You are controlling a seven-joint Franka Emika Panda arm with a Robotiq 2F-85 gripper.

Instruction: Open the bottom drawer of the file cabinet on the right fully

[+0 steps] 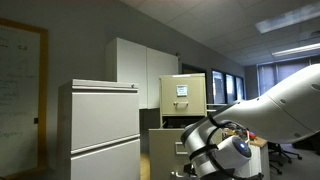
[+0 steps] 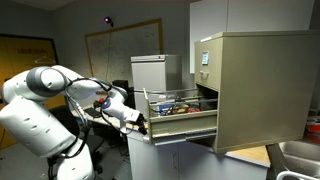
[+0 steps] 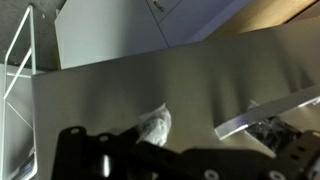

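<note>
The beige file cabinet point(image 1: 183, 92) point(image 2: 255, 85) carries a white label on its top drawer. The bottom drawer point(image 2: 182, 122) point(image 1: 165, 145), the lowest one showing, stands pulled far out with clutter inside. My gripper point(image 2: 140, 122) point(image 1: 190, 165) is at that drawer's front end. In the wrist view the grey drawer front point(image 3: 150, 85) fills the picture. Its silvery handle point(image 3: 265, 108) runs in from the right. My gripper point(image 3: 210, 135) is open. One pale fingertip point(image 3: 156, 124) is close to the panel, and the handle's end lies between the fingers, which do not clamp it.
A wider pale grey cabinet point(image 1: 100, 125) with two broad drawers stands beside the file cabinet. Tall white cupboards point(image 1: 140, 70) are behind it. A whiteboard point(image 2: 120, 50) hangs on the far wall. My arm's bulky links point(image 2: 40, 100) are in front of the pulled-out drawer.
</note>
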